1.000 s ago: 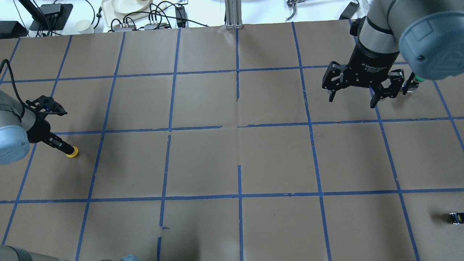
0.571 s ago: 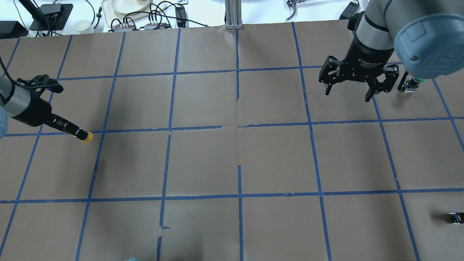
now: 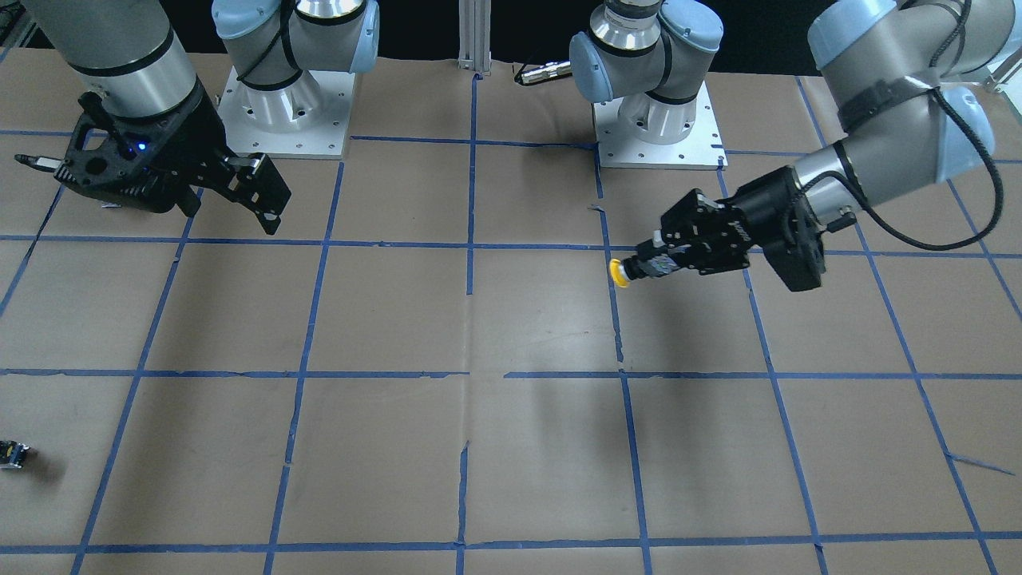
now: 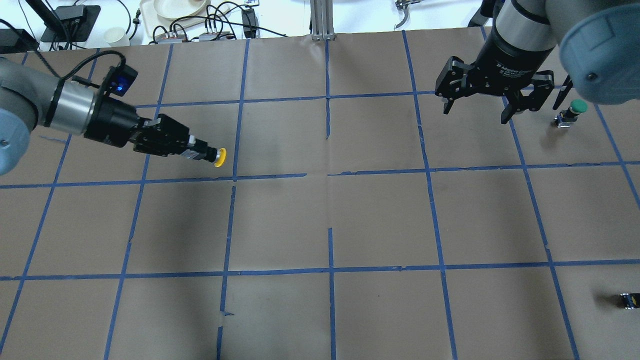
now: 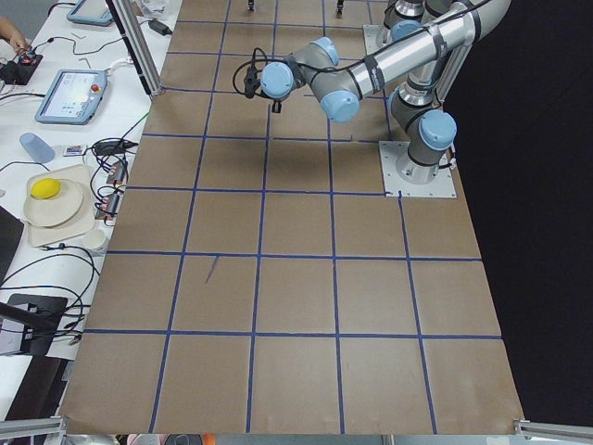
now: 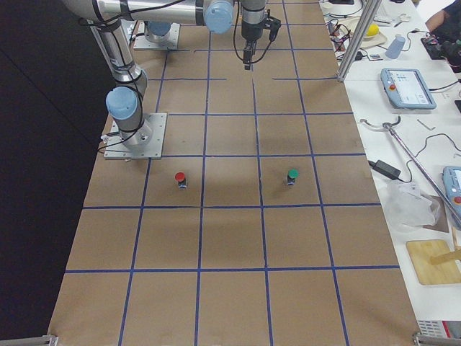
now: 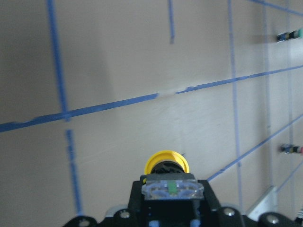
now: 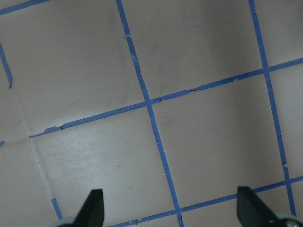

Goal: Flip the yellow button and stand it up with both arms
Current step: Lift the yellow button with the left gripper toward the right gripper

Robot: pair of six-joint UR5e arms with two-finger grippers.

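Note:
My left gripper [image 4: 196, 149] is shut on the yellow button [image 4: 219, 157] and holds it above the table, left of centre. The button is tilted, with its yellow cap pointing toward the table's middle. In the front view the left gripper [image 3: 653, 265] holds the button [image 3: 616, 271] by its body, cap outward. The left wrist view shows the yellow button [image 7: 165, 164] past the fingers. My right gripper [image 4: 475, 112] is open and empty, hovering at the far right; it also shows in the front view [image 3: 152, 192] and the right wrist view [image 8: 173, 210].
A green-capped button [image 4: 575, 109] stands right of the right gripper. A red-capped button [image 6: 180, 177] stands near the right arm's base. Its body shows at the near right edge. Cables and dishes sit beyond the table's far edge.
My left gripper has carried the yellow button up and rightward from the table's left edge, tilting it. The right gripper has drifted slightly toward the far edge, uncovering the green button.

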